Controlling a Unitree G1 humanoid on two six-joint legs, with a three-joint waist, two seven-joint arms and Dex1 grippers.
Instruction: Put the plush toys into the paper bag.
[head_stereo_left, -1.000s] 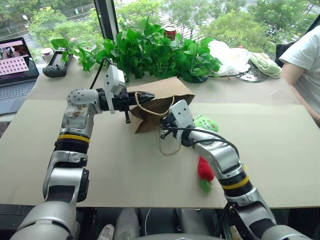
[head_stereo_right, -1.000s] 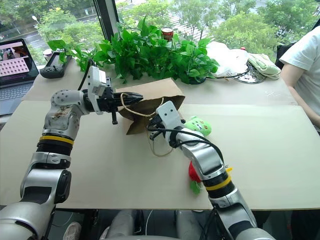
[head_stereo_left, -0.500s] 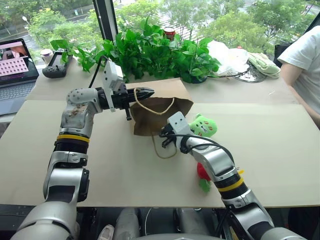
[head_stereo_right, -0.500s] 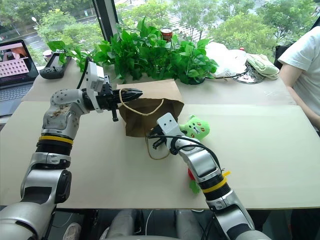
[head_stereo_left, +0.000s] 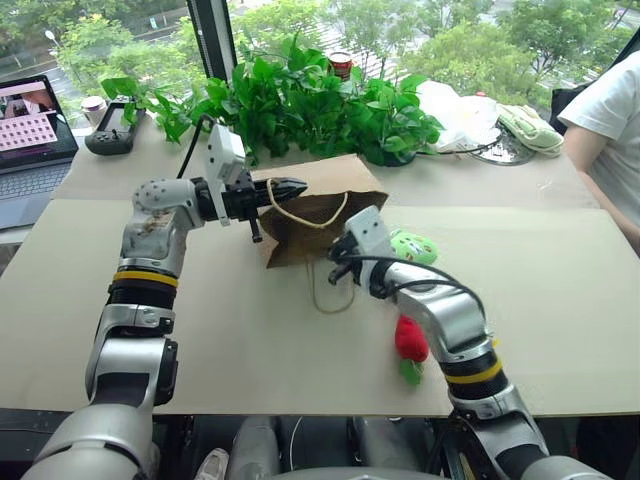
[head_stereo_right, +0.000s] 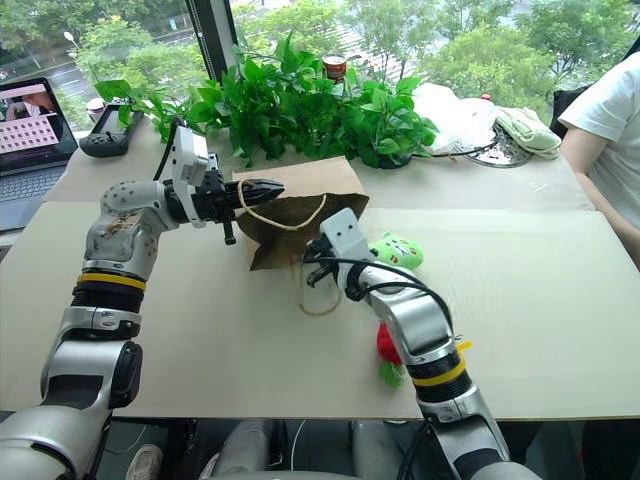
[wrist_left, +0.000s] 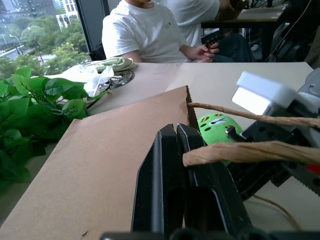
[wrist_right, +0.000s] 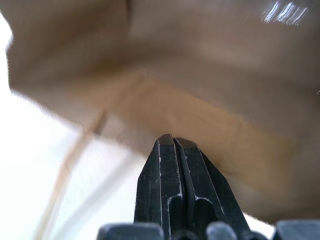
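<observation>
The worktop (head_stereo_left: 560, 300) was a broad tan surface, with a second beige strip behind it running along the window. On that far strip stood leafy green plants (head_stereo_left: 300, 100), with a laptop (head_stereo_left: 35, 125) at the far left corner, a dark handheld controller (head_stereo_left: 112, 128) beside it, and a white plastic bag (head_stereo_left: 455, 115) further right. A person's white sleeve (head_stereo_left: 605, 95) showed at the right edge.

The paper bag (head_stereo_left: 325, 205) lay near the middle of the far edge of the tan surface, plain brown kraft with a serrated mouth edge, creased and partly slumped. One thin tan twine handle (head_stereo_left: 305, 215) arched up over the left end effector (head_stereo_left: 300, 186), whose two black fingers were pressed fully together with the twine pinched between them; the left wrist view showed the loop running between the closed fingers rather than over them. The second twine loop (head_stereo_left: 330, 295) hung down onto the worktop in front of the bag.

The right end effector (head_stereo_left: 338, 262) was at the bag's front face, fingers closed tight on nothing.

The round light-green plush toy (head_stereo_left: 415, 245) lay just right of the bag, touching the right wrist housing, dark markings on its face. The slimmer red toy (head_stereo_left: 410, 340) with its green tip lay near the front edge, partly hidden behind the right forearm.
</observation>
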